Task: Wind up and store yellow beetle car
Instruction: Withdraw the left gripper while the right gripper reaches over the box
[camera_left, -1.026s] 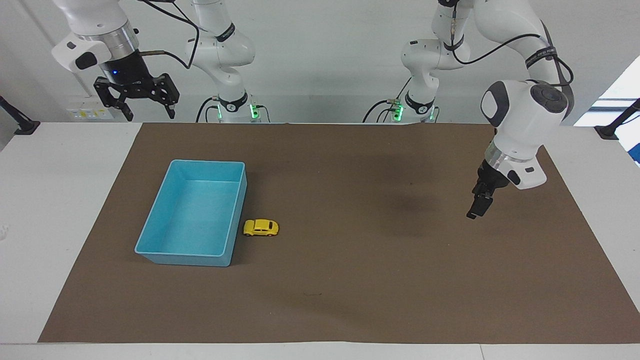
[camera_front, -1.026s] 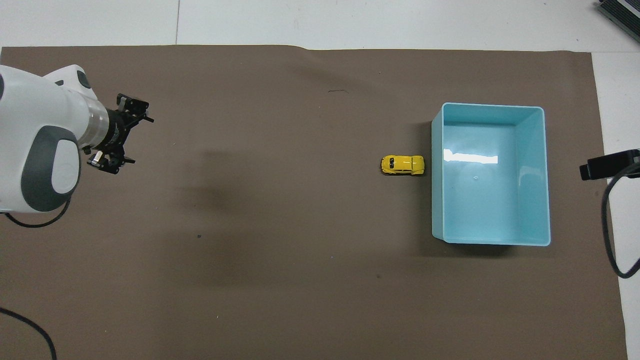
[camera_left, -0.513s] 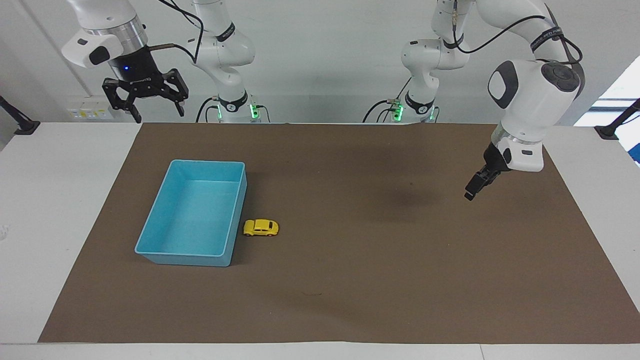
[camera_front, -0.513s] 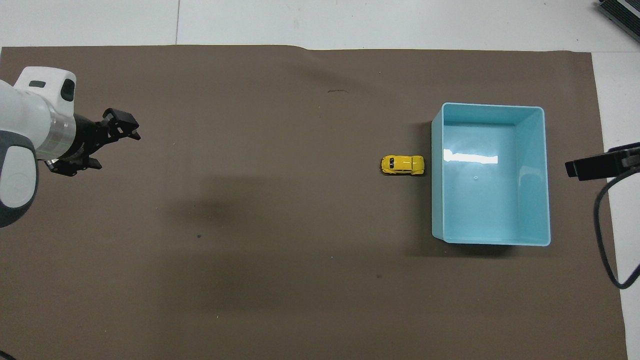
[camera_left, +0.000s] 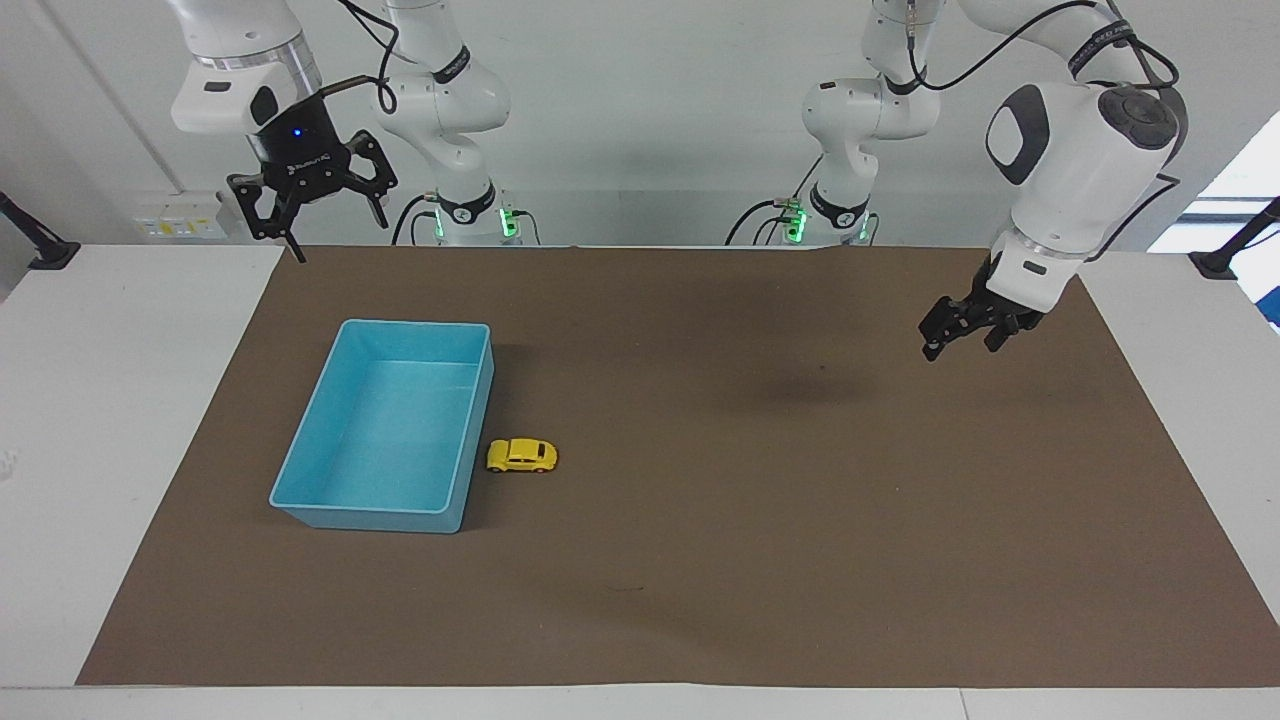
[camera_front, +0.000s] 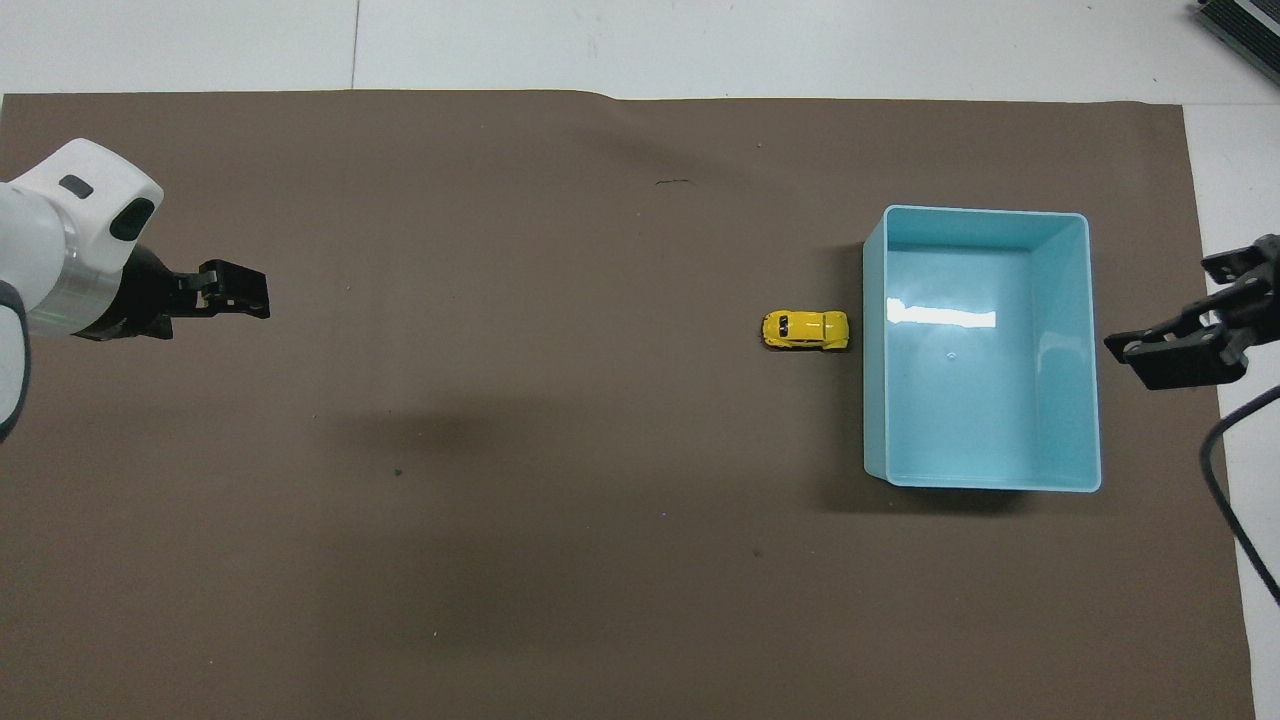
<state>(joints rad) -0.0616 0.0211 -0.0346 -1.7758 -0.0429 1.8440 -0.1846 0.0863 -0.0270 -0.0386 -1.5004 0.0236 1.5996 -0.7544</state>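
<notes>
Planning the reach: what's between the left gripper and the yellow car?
Only bare brown mat separates left gripper from yellow beetle car, clearest overhead.

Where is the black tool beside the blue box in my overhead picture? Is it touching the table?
Observer: No. The facing view shows the right tool hanging high in the air, well above the light blue bin, touching nothing.
Operator: Is the other tool down on the mat?
Observer: No. The left tool is up in the air too, with its shadow on the brown mat below it, and it is not close to the yellow beetle car.
Operator: Are the robots switched on?
Observer: Green lights glow at the bases of both arms, which your view does not reach.
</notes>
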